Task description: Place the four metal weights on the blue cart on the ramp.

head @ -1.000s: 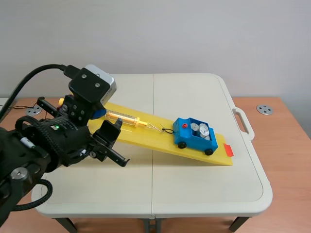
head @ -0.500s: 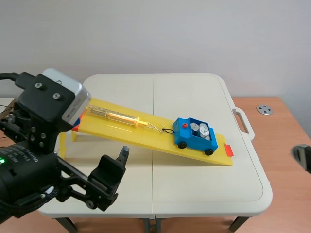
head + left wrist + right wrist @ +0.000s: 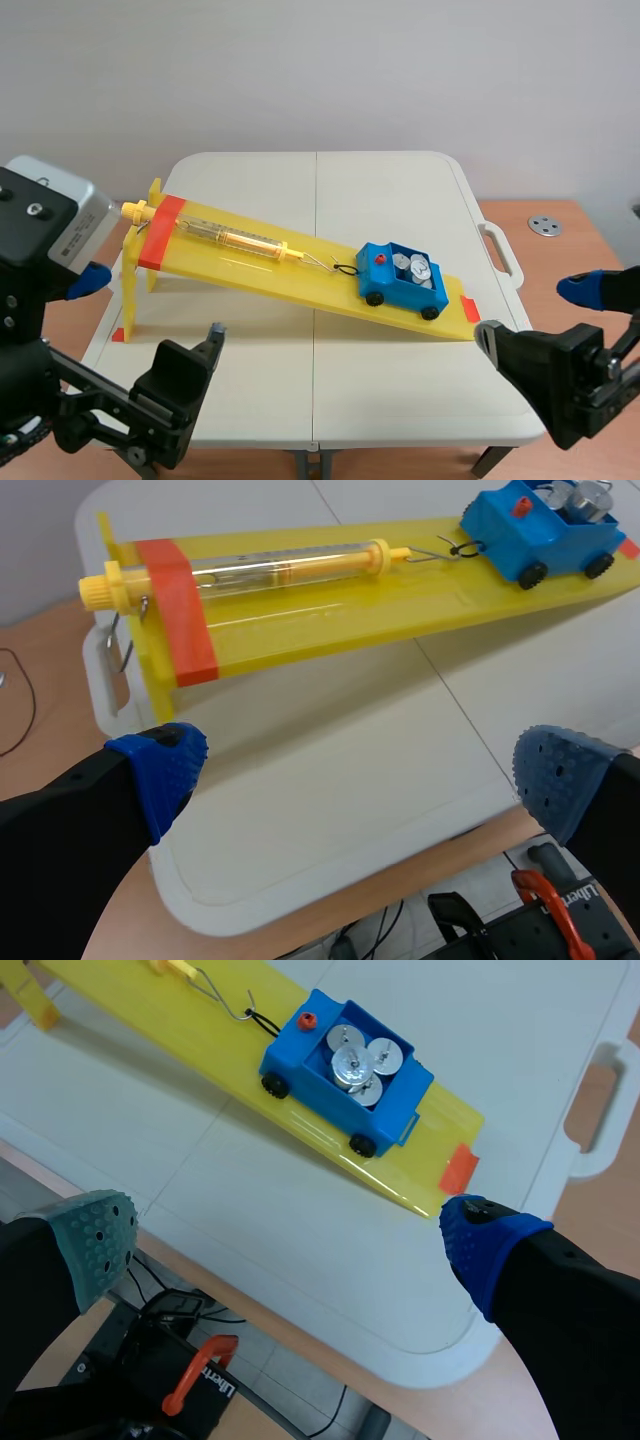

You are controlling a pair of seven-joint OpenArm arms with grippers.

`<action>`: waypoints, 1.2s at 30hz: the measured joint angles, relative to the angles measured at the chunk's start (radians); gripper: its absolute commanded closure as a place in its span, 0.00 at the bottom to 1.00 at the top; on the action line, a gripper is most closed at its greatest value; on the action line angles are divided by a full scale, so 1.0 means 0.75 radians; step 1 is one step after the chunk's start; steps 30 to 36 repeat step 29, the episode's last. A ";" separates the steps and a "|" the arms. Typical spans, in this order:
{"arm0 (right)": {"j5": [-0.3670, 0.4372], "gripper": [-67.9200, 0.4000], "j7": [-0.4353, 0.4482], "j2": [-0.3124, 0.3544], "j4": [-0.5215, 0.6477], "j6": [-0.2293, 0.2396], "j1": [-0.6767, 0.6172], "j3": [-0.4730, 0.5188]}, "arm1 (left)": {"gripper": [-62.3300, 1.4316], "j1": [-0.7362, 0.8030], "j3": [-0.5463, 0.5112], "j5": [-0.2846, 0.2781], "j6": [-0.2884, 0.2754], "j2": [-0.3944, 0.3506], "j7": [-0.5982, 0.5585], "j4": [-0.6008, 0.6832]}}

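Note:
A yellow ramp (image 3: pixel 250 270) slopes down from the table's far left to the right. Low on it stands the blue cart (image 3: pixel 403 282), hooked to a clear spring-scale tube (image 3: pixel 235 238). Several round metal weights (image 3: pixel 415 267) lie inside the cart. My left gripper (image 3: pixel 140 330) hangs open at the table's near left edge, well short of the ramp, with nothing between its fingers. My right gripper (image 3: pixel 550 325) stands open at the near right corner, just past the ramp's low end. In the right wrist view the cart (image 3: pixel 300 1055) and weights (image 3: pixel 360 1060) lie ahead of the open right gripper (image 3: pixel 290 1245). The left wrist view shows the ramp (image 3: pixel 330 620) ahead of the open left gripper (image 3: pixel 355 780).
The white folding table has a carry handle (image 3: pixel 500 250) on its right side. A small metal disc (image 3: pixel 545 225) lies on the wooden surface beyond it. An orange tape mark (image 3: pixel 460 1170) sits at the ramp's low end. An orange clamp (image 3: pixel 195 1380) shows below the table edge.
My left arm has drawn back from the ramp's upper end to the near left edge and opened. My right gripper has come into view at the near right and opened.

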 measured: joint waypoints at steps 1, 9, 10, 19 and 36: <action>-0.005 0.08 0.017 0.000 0.000 -0.031 0.000 -0.014 | 0.00 -0.001 -0.002 0.000 0.003 -0.009 0.000 0.000; -0.109 0.08 0.052 0.001 0.000 -0.205 0.000 -0.041 | 0.00 -0.001 -0.003 -0.002 0.010 -0.055 -0.012 0.000; -0.115 0.08 0.052 0.001 0.000 -0.205 0.000 -0.040 | 0.00 -0.001 -0.003 -0.010 0.010 -0.055 -0.012 -0.001; -0.115 0.08 0.052 0.001 0.000 -0.204 0.000 -0.040 | 0.00 -0.001 -0.003 -0.024 0.010 -0.055 -0.020 -0.003; -0.115 0.08 0.052 0.001 0.000 -0.204 0.000 -0.040 | 0.00 -0.001 -0.003 -0.024 0.010 -0.055 -0.020 -0.003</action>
